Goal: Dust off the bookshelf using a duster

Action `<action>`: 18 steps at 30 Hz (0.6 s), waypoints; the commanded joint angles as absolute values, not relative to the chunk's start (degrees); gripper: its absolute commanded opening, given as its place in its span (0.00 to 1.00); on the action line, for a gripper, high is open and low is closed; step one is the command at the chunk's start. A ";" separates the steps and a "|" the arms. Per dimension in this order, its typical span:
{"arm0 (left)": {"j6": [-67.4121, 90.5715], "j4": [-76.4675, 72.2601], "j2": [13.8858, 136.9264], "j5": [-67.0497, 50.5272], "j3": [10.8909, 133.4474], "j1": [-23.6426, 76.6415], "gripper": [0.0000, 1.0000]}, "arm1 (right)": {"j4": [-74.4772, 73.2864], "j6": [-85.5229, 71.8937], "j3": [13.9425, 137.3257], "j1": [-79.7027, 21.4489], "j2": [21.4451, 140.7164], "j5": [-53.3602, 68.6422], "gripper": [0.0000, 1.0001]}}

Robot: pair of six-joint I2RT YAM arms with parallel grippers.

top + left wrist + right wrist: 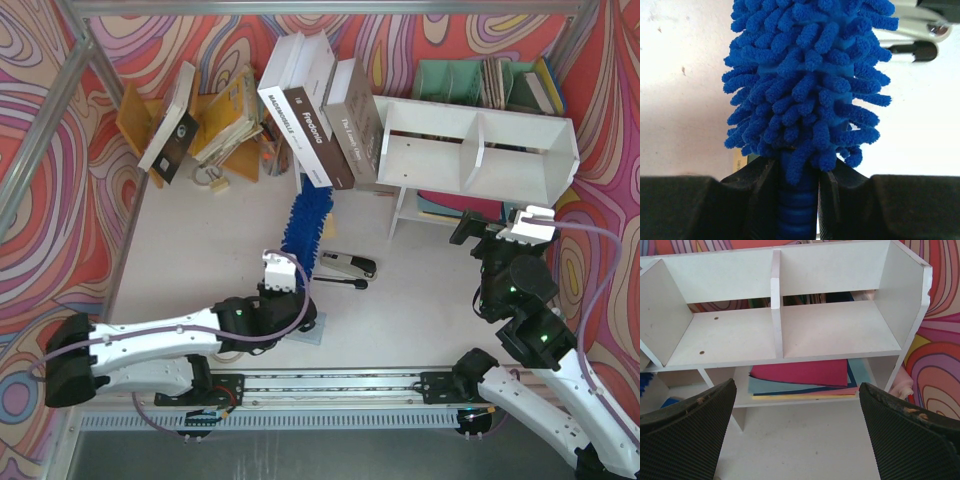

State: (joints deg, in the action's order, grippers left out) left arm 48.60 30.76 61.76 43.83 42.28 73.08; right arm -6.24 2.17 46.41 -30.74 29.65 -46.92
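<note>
Left gripper point(799, 172): clenched on duster point(805, 75) handle, brush head at left end of bookshelf point(430, 150).
Right gripper point(797, 410): spread wide, empty, facing bookshelf.
Advice: lift, swing right, sweep fluff lightly along boards.

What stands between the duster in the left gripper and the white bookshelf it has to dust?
A stapler lies just right of the duster, low on the way toward the bookshelf. Leaning books crowd the shelf's left end.

White table point(200, 260), bookshelf point(480, 150) standing on it, stapler point(345, 266), leaning books point(320, 115)
</note>
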 commanded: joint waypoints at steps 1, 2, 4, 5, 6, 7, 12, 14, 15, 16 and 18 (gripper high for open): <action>54.75 28.20 66.26 44.16 39.67 71.34 0.00 | -4.57 2.65 46.11 -30.76 29.23 -47.81 0.99; 54.71 27.83 67.15 43.86 39.69 71.30 0.00 | -4.57 2.70 46.06 -30.77 29.15 -47.88 0.99; 54.24 27.16 68.18 43.34 39.76 71.16 0.00 | -4.50 2.73 46.05 -30.76 29.11 -47.89 0.99; 53.65 26.78 68.40 42.95 39.90 71.13 0.00 | -4.46 2.82 46.03 -30.77 29.09 -47.84 0.99; 53.01 26.53 68.46 42.52 40.02 71.03 0.00 | -4.40 2.83 46.04 -30.79 29.09 -47.88 0.99; 52.82 26.71 68.35 42.38 40.18 70.98 0.00 | -4.40 2.89 46.05 -30.81 29.09 -47.90 0.99; 52.18 29.58 64.75 44.58 41.10 70.85 0.00 | -4.48 2.97 45.89 -30.76 28.85 -47.95 0.99; 50.53 30.53 61.86 45.77 41.73 70.90 0.00 | -4.37 2.95 45.81 -30.76 28.73 -47.92 0.99; 49.40 30.72 60.21 46.27 42.01 70.85 0.00 | -4.35 2.96 45.82 -30.78 28.74 -47.84 0.99; 48.10 30.64 58.49 46.55 42.32 70.84 0.00 | -4.31 2.91 45.84 -30.76 28.80 -47.75 0.99; 46.23 30.67 56.00 46.84 42.84 70.77 0.00 | -4.35 2.90 45.94 -30.76 28.99 -47.72 0.99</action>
State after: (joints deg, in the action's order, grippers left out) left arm 49.06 29.67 61.14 40.16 40.84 71.57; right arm -6.24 2.20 46.30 -30.74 29.52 -46.92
